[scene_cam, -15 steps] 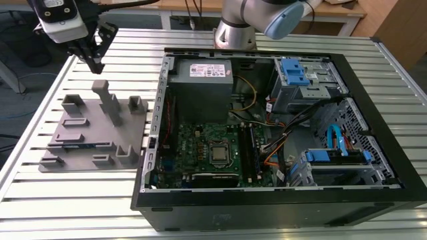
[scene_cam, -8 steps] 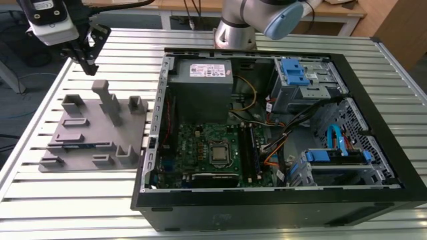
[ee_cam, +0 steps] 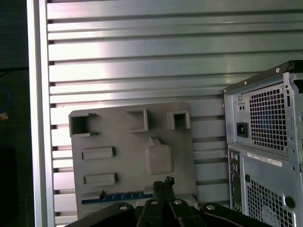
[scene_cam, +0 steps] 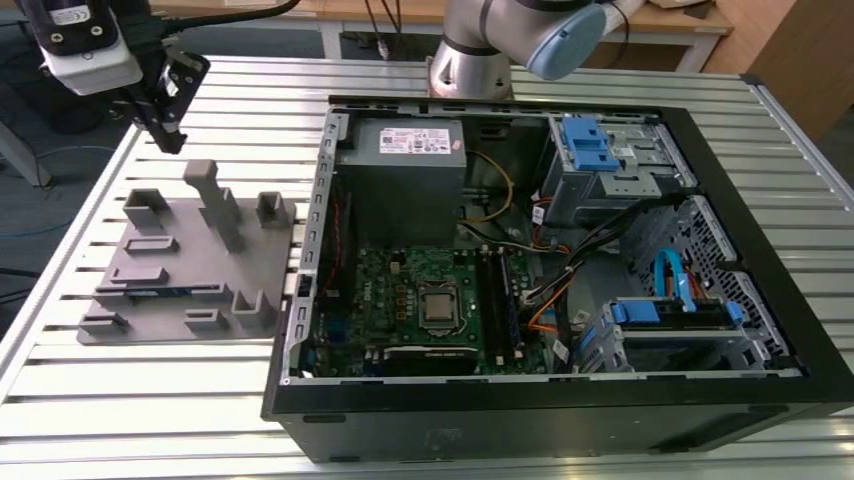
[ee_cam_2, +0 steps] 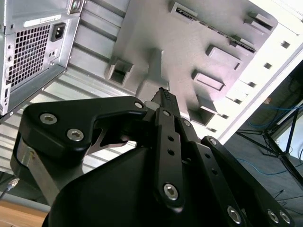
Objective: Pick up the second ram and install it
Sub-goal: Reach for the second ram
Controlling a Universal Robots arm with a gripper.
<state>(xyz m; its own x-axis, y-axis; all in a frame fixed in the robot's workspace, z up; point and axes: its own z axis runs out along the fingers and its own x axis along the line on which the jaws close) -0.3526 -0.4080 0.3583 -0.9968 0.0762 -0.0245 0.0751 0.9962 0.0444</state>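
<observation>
The gripper (scene_cam: 170,138) hung above the table (scene_cam: 134,400), at 11 o'clock from the fixture (scene_cam: 200,270) in the exterior view and clear of it. Its fingers (ee_cam_2: 165,101) were pinched narrow, tips together, with nothing between them; both wrist views showed this. The ram (scene_cam: 171,292) sat in a slot of the fixture, toward the plate's 6 o'clock edge in the exterior view, well apart from the gripper. In the first wrist view its bluish strip ran along the plate's edge just beyond the fingertips. The open case (scene_cam: 747,390) lay at 3 o'clock from the fixture, just beside it. The motherboard (scene_cam: 400,280) was inside, toward the case's 7 o'clock corner.
</observation>
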